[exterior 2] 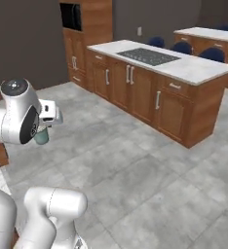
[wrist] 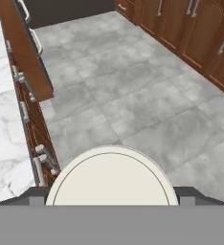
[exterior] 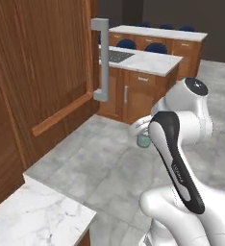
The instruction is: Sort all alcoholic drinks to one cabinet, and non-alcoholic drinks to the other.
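Now carrying cup (wrist: 111, 177) | my gripper (exterior 2: 44, 130) spread wide, clamped around cup | lid just ahead of my fingers | keep upright, swing slowly toward open cabinet door (exterior: 47, 62)

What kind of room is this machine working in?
A kitchen, it seems, and a rendered one. An island with a marble top carries a cooktop, wooden cabinets run beneath it, and blue chairs stand behind. The arm carries a teal cup over a grey tiled floor.

White rounded arm (exterior: 181, 144), dark joint covers.
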